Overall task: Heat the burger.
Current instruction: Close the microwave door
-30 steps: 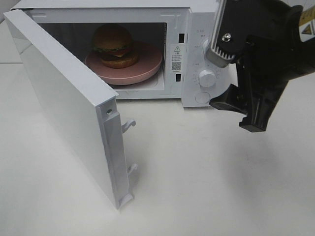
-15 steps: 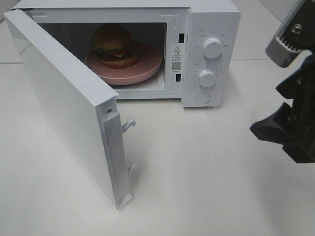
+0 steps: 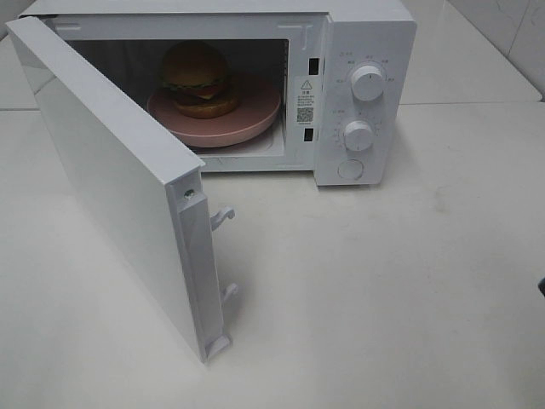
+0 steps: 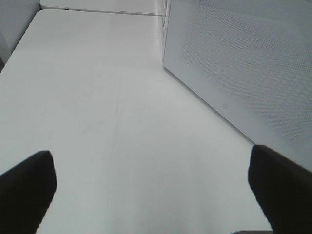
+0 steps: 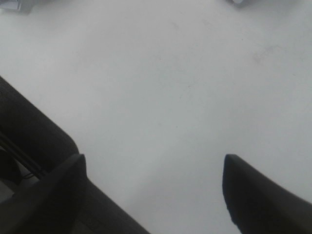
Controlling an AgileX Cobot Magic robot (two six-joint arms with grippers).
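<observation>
Microwave door (image 3: 111,187) hangs wide open, burger (image 3: 194,77) on plate (image 3: 255,119) inside. Both jaws spread, empty. Risk: hard shove slides microwave (image 3: 379,47), toppling burger.

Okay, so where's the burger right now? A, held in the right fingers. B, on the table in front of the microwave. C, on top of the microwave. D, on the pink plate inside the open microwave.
D: the burger sits on the pink plate inside the microwave, whose door stands open.
</observation>
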